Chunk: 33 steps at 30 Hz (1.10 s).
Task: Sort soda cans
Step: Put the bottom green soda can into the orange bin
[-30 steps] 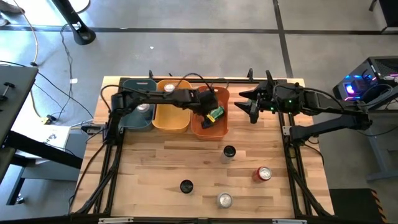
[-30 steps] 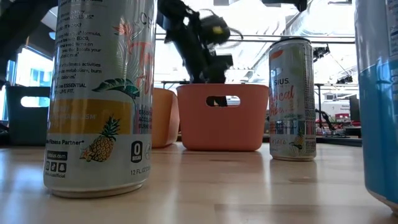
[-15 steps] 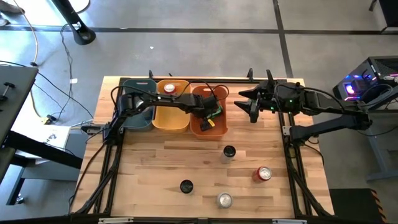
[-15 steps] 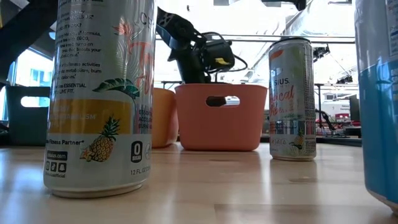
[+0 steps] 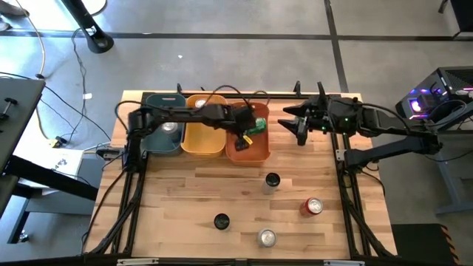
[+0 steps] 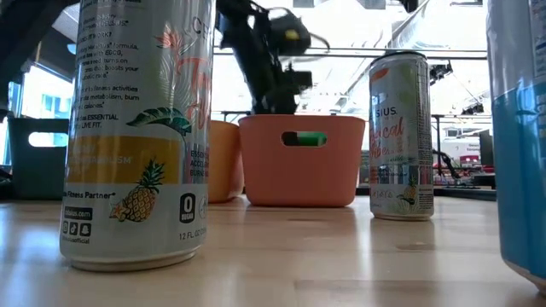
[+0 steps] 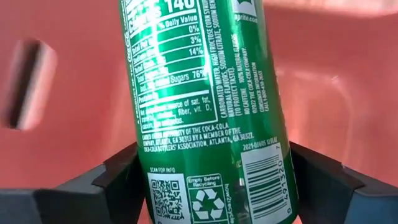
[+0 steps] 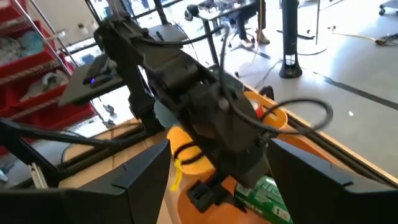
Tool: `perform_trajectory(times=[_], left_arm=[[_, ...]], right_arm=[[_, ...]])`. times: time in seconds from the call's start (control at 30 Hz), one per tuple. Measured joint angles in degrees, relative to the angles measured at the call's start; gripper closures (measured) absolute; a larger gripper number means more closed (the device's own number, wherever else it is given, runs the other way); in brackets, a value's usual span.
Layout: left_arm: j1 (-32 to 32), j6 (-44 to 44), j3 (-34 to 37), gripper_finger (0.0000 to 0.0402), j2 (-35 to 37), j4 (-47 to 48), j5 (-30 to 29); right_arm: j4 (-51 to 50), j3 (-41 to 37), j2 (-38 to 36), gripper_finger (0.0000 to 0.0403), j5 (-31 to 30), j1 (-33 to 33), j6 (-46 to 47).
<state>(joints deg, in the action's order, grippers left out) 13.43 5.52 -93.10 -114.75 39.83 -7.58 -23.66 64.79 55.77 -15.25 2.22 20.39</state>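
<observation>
Printed on the green can (image 7: 205, 106): "% Daily Value", "Added Sugars 76%", "COCA-COLA", "ATLANTA, GA 30313", "SCAN FOR INFO", "Empty Before Recycling" (beside a barcode and a QR code). On the near pineapple can (image 6: 136, 128): "ESSENTIAL", "LIVE FIT.", "Fitness Partner", "0", "12 FL OZ". On the farther slim can (image 6: 399, 136): letters ending "SIUS" (rest too small to read).

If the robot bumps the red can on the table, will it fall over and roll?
The red can stands upright on the table, tall for its base, so a bump near the top would probably tip it. Its round side would then likely roll. Its smooth metal may be slippery.
</observation>
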Motion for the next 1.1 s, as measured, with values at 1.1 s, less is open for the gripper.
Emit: perform_trajectory(times=[1.1], left_arm=[[-9.87, 18.50, 1.49, 0.0099, 18.04, -6.92, -11.21]], right_arm=[[-0.39, 0.00, 10.61, 0.0139, -8.04, -0.07, -5.15]])
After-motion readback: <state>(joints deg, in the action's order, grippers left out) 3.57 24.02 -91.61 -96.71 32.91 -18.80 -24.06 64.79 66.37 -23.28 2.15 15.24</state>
